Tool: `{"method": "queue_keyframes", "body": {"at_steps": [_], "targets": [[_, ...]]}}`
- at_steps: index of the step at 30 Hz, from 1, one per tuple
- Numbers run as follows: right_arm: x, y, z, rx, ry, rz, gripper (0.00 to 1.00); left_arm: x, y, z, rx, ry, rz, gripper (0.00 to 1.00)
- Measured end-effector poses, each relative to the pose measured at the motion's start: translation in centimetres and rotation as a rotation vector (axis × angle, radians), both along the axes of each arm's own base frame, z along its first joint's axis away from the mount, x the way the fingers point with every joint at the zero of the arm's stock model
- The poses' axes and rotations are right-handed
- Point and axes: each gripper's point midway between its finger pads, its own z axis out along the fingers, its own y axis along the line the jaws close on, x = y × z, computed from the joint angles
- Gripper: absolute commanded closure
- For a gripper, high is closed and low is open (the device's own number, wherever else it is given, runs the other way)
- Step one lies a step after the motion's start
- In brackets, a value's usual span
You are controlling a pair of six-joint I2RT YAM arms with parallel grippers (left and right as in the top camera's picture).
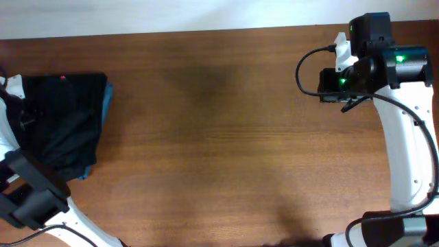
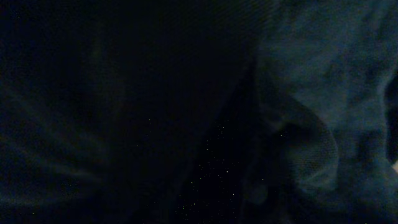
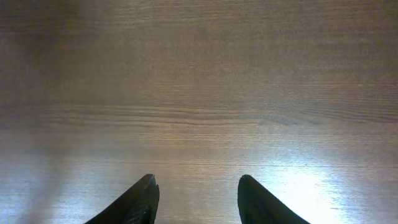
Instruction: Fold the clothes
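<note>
One dark stack of clothes (image 1: 65, 120) lies at 9 o'clock by the surface (image 1: 219, 137) edge, its teal-blue edge (image 1: 108, 103) facing 3 o'clock. Fabric hides the left pincer, so its state cannot be told. Open wood spans the middle. At 2 o'clock, the right pincer (image 3: 196, 199) is spread.

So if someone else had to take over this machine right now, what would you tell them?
Right gripper: open and empty, over the bare brown wooden table, far from the job.
Left gripper: fingers not visible. Its camera shows only dark fabric up close, so I cannot tell its state. Left arm is at the pile.
Soft black fabric garments with a teal-blue edge: one compact pile at the table's left end.
Done: nothing is spread out.
Left: check the folds, as the top looks rumpled.
</note>
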Motion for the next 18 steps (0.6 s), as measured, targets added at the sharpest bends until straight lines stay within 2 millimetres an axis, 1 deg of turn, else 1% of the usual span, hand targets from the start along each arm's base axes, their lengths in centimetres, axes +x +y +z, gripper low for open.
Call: {"method": "queue_keyframes", "body": {"at_steps": [1,4,7,8,13,15,18], "targets": [[0.0,0.0,0.0,-0.001,0.0,0.001,0.53,-0.1,0.1,-0.2,0.006,0.005,0.0,0.75],[0.0,0.0,0.0,0.0,0.0,0.0,0.54,-0.1,0.3,-0.2,0.014,0.004,0.006,0.89],[0.0,0.0,0.0,0.0,0.0,0.0,0.54,-0.1,0.3,-0.2,0.014,0.004,0.015,0.96],[0.0,0.0,0.0,0.0,0.0,0.0,0.54,-0.1,0.3,-0.2,0.014,0.003,0.019,0.98],[0.0,0.0,0.0,0.0,0.0,0.0,0.53,0.0,0.3,0.2,0.013,-0.007,0.034,0.98],[0.0,0.0,0.0,0.0,0.0,0.0,0.54,0.1,0.3,0.8,0.017,-0.019,0.035,0.98],[0.0,0.0,0.0,0.0,0.0,0.0,0.54,0.3,0.4,2.6,0.035,-0.058,0.035,0.98]]}}
